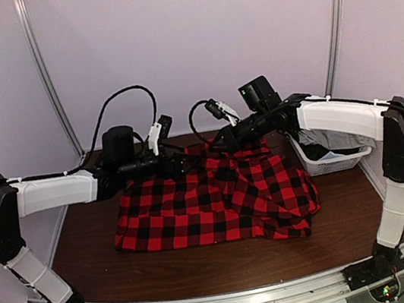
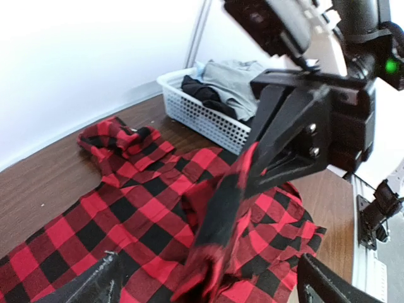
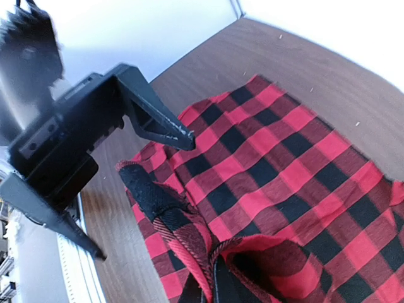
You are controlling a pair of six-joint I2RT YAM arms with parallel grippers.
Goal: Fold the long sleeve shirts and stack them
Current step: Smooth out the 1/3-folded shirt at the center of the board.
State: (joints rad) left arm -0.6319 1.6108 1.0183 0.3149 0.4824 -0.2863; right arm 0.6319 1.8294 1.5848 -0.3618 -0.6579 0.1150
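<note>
Flannel shirt (image 1: pixel 211 208), red and black, lay spread out in the middle of the brown table (image 1: pixel 205 266). Its near edge was straight and its right side was bunched up. Both arms reached over to its far edge.

The right gripper (image 1: pixel 214 143) was pinched tight on a bit of cloth there and held it up off the table. A floppy ridge of cloth (image 2: pixel 218 214) hung down from it. I think it did that to make an edge the other hand could grab.

The left gripper (image 1: pixel 185 163) sat just beside that lifted bit. Its fingers (image 3: pixel 161 123) were wide apart and held nothing. It looked ready to close on the cloth.

A white basket (image 1: pixel 342 162) of grey and dark clothes (image 2: pixel 233 79) stood at the far right, near the shirt but out of the way. No fold was made yet.
</note>
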